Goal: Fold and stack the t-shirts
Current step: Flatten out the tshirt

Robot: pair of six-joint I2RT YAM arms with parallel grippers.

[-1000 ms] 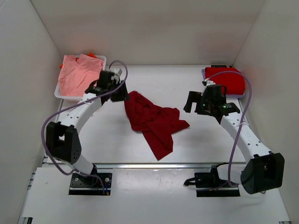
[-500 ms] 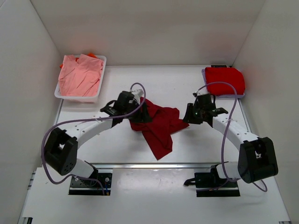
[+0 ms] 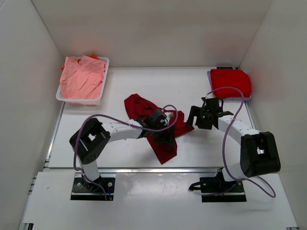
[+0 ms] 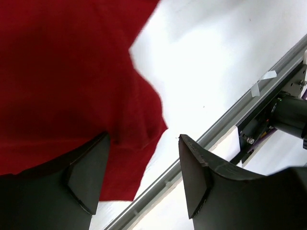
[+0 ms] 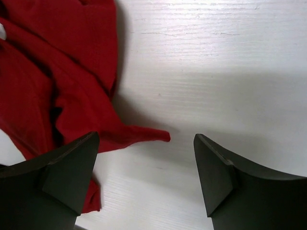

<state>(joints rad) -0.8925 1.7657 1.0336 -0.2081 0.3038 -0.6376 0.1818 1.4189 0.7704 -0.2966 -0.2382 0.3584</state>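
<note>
A crumpled dark red t-shirt (image 3: 144, 108) lies in the middle of the table. My left gripper (image 3: 169, 140) hovers open over its near flap; in the left wrist view the shirt (image 4: 62, 72) fills the upper left, and its lower corner lies by my left gripper's (image 4: 144, 177) left finger. My right gripper (image 3: 193, 117) is open over the shirt's right corner. In the right wrist view the shirt (image 5: 57, 72) ends in a pointed tip between the fingers of my right gripper (image 5: 144, 177). A folded red t-shirt (image 3: 231, 81) lies at the back right.
A white bin (image 3: 58, 93) at the back left holds pink t-shirts (image 3: 81, 75). The folded red shirt rests on a lavender tray (image 3: 211, 75). A metal rail (image 4: 230, 120) runs along the table's near edge. White walls stand on three sides.
My left arm swung from the shirt's back left end to the shirt's near flap. My right gripper came down by the shirt's right corner. The left opened wider; the right stayed open.
</note>
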